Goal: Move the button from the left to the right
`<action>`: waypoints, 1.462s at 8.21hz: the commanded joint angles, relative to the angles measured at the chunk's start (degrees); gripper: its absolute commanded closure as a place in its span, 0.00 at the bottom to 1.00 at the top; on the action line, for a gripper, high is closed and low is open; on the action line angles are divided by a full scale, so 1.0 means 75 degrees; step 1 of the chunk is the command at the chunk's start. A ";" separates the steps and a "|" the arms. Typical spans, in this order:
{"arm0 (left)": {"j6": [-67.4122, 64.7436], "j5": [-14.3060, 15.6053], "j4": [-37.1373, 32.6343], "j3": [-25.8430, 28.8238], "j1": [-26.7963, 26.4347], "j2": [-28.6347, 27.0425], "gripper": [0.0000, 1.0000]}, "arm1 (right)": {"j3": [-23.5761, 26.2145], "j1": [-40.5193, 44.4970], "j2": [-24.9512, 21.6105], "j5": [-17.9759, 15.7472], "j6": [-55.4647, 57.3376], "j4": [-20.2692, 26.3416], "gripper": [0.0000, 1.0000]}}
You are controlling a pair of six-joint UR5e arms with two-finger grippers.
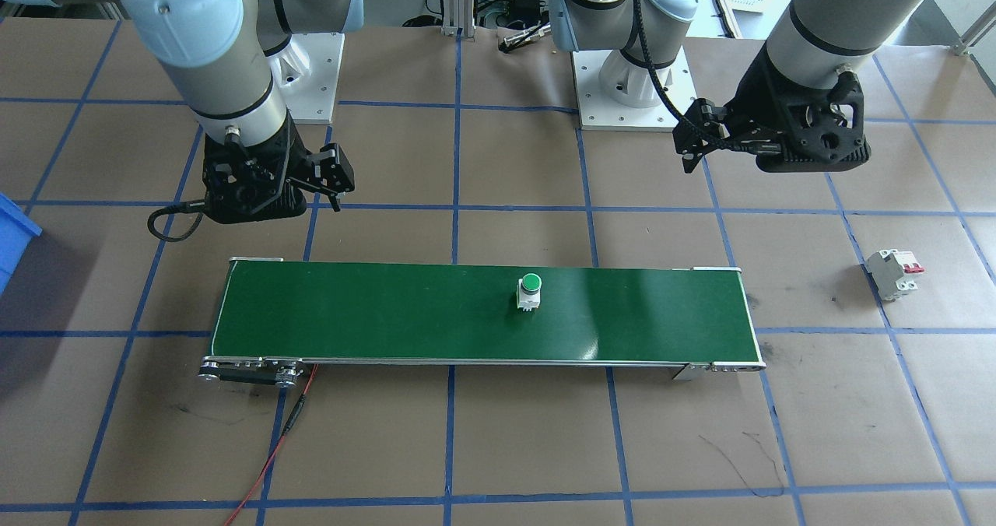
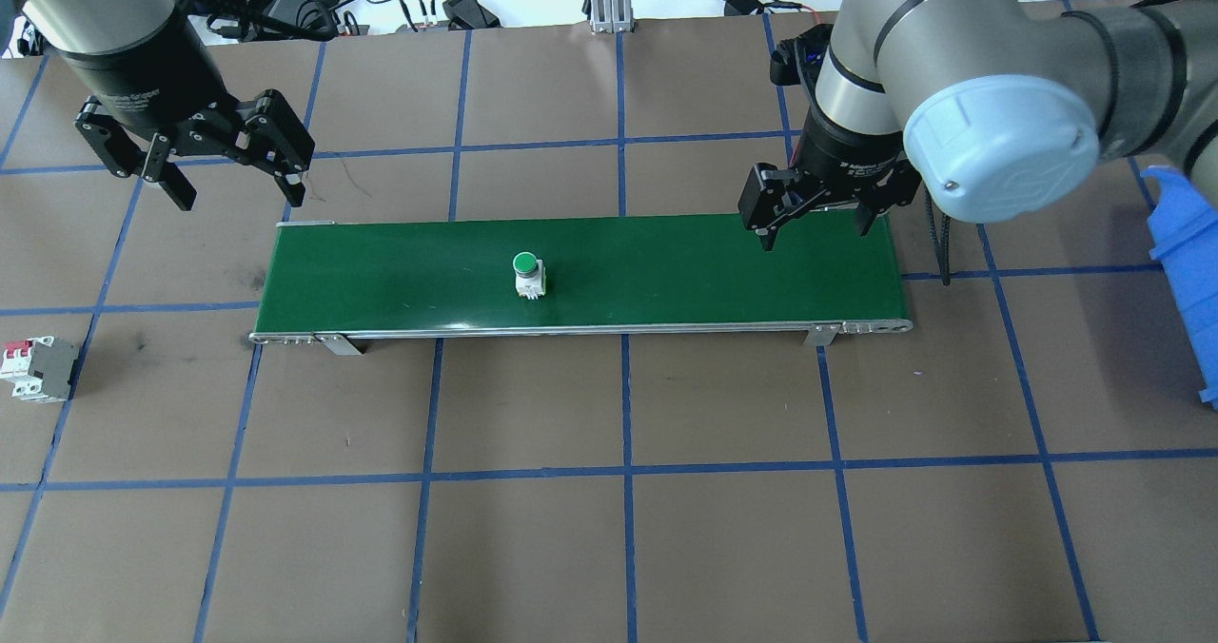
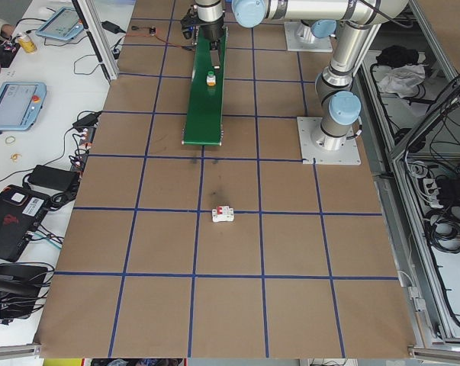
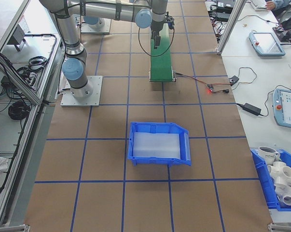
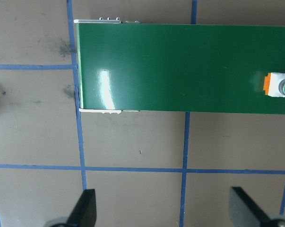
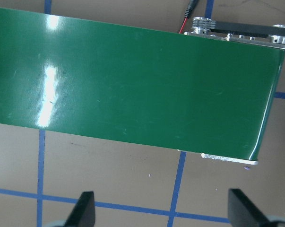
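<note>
1. The small push-button with a round bright-green cap on a white boxy base (image 2: 528, 275) is standing upright on the long dark-green conveyor belt (image 2: 666, 272), a little to the robot's left of the belt's middle, with nothing touching it

2. In the left wrist view the button (image 5: 280, 85) is showing at the right edge of the picture, with an orange tab on the side of its base

3. The left gripper (image 2: 233, 185) is hovering above the brown paper-covered table (image 2: 628, 529), just beyond the far left corner of the belt; its two black fingers are spread wide and holding nothing

4. The right gripper (image 2: 816, 229) is hanging over the far edge of the belt near its right end, well apart from the button; its fingers are likewise standing wide apart and gripping nothing

5. A white circuit breaker with red levers (image 2: 38, 368) is lying on the table to the left of the belt, well apart from it

6. A blue plastic bin (image 4: 159, 144) is sitting on the table beyond the belt's right end

7. A red and black cable (image 1: 272, 452) is trailing from the belt's right end across the table
</note>
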 commanded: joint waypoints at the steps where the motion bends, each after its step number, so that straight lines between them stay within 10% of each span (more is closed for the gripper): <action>1: 0.0009 0.0036 -0.0037 0.0113 -0.0321 0.0011 0.00 | 0.0669 -0.0332 0.0432 0.0144 -0.0075 -0.1104 0.00; 6: -0.0003 0.0036 0.0010 0.0113 -0.0321 0.0092 0.00 | 0.0695 -0.0206 0.0397 0.1116 0.1209 -0.1330 0.00; 12: -0.0003 0.0048 0.0010 0.0090 -0.0321 0.0163 0.00 | 0.0624 0.0194 0.1509 0.1013 0.1496 -0.2560 0.00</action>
